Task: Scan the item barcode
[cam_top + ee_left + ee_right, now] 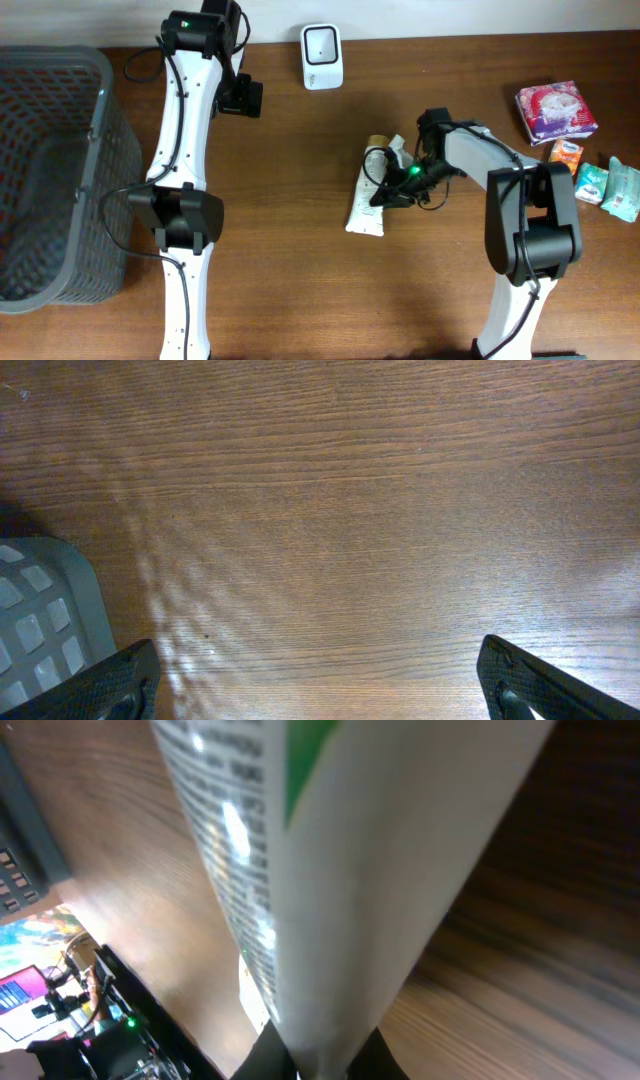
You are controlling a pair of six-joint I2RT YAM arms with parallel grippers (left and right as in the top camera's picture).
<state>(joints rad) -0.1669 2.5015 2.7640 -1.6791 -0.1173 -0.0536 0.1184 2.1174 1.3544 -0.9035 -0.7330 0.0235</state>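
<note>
A white tube point(366, 200) with a gold cap lies on the wooden table, right of centre. My right gripper point(393, 192) reaches it from the right and is shut on it. In the right wrist view the tube point(350, 870), with printed text and a green patch, fills the frame and narrows down into the dark fingers point(275, 1060). The white scanner point(321, 56) stands at the table's far edge, apart from the tube. No barcode shows clearly. My left gripper point(243, 97) hovers far left of the scanner, open over bare wood, with its fingertips point(115, 680) wide apart.
A large grey mesh basket point(60, 170) fills the left side; its corner point(40, 620) shows in the left wrist view. At the right edge lie a pink packet point(556, 110), an orange packet point(566, 153) and teal packets point(592, 183).
</note>
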